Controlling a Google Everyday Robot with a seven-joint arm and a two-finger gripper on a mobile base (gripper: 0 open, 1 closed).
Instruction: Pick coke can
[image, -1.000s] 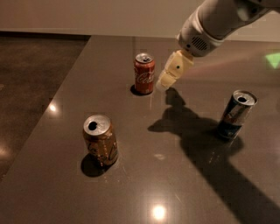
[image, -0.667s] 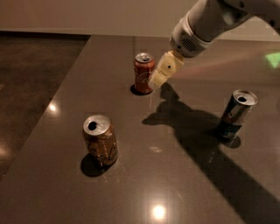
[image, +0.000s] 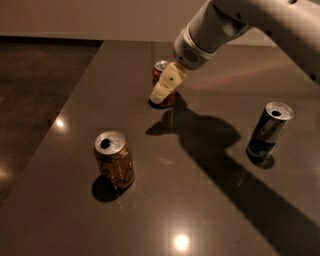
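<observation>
The coke can (image: 159, 68) is red with a silver top and stands upright at the far middle of the dark table (image: 200, 205). My gripper (image: 163, 91) is cream-coloured and hangs from the white arm (image: 210, 30) that reaches in from the upper right. It sits right in front of the coke can and covers most of its body, so only the can's top left and a bit of its base show. I cannot tell whether it touches the can.
An orange-brown can (image: 114, 160) stands upright at the near left. A slim blue-and-silver can (image: 269, 130) stands upright at the right. The table's left edge runs diagonally, with dark floor (image: 35, 90) beyond it. The arm's shadow crosses the table's right half.
The gripper has moved left and down from beside the coke can's right side to right in front of it, now covering most of the can. The cans have not moved.
</observation>
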